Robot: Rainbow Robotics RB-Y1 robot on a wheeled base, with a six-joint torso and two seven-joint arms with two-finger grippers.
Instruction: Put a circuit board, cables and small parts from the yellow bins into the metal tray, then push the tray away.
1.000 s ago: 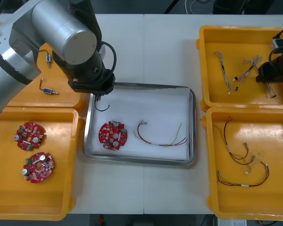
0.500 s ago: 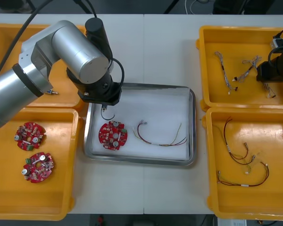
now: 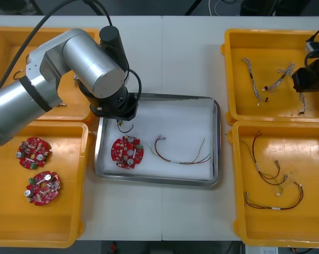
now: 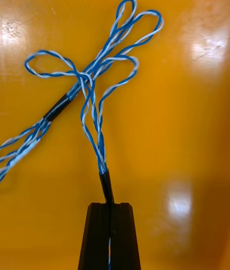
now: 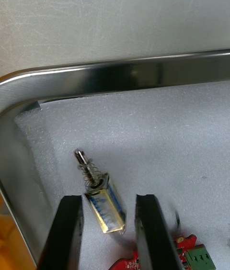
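My left gripper [image 3: 121, 119] is low over the metal tray's [image 3: 159, 97] far-left corner. In the left wrist view its fingers [image 5: 67, 222] stand apart, open, and a small metal part [image 5: 98, 188] lies loose on the white lining between them. A round red circuit board [image 3: 127, 152] and a red and yellow cable [image 3: 180, 156] lie in the tray. My right gripper [image 4: 109, 205] is down in the upper right yellow bin [image 3: 239, 106], shut on a twisted blue and white cable [image 4: 93, 107].
Two more circuit boards [image 3: 33, 152] [image 3: 43, 188] lie in the lower left bin. The lower right bin [image 3: 239, 211] holds red and black cables [image 3: 271, 174]. More twisted cables [image 3: 254, 79] lie in the upper right bin. My left arm [image 3: 69, 58] reaches across the upper left bin.
The left gripper moved down into the tray's corner and opened, leaving the small metal part on the lining. The right gripper shut on the blue and white cable.
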